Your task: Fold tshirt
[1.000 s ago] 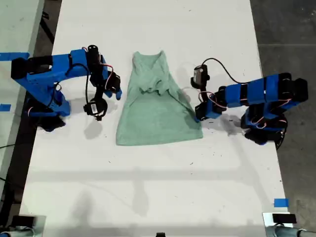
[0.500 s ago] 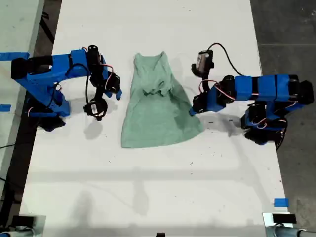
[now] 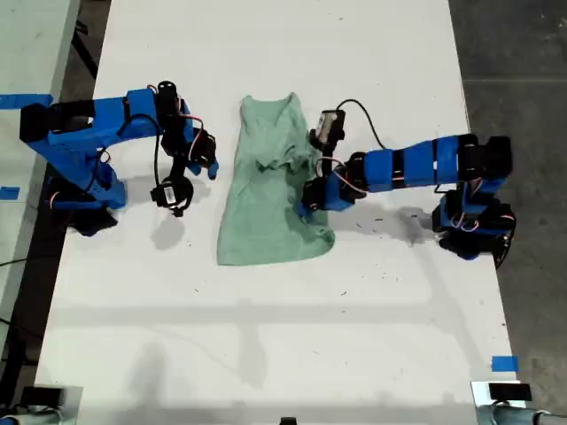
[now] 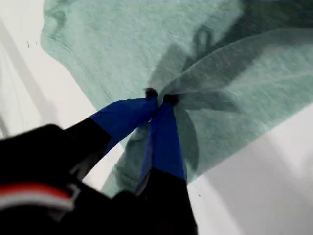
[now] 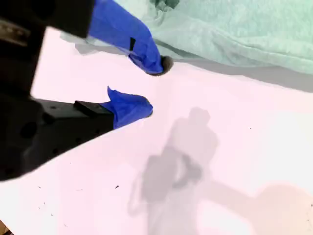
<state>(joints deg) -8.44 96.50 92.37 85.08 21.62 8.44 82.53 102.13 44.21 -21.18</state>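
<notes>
my first gripper (image 4: 159,100), pinched shut on the tshirt (image 3: 266,199) edge, has dragged it inward over the body, so the side fold's underway. my second gripper (image 5: 154,85) hangs open beside it.

Bare bench (image 3: 266,336) lies open below the tshirt (image 3: 266,212) in the exterior view; my first gripper (image 3: 306,205) overhangs its middle. My second gripper (image 3: 210,168) stands beside its edge.

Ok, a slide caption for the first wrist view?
My first gripper pinches a lifted fold of the mint-green tshirt above the white table.
</notes>
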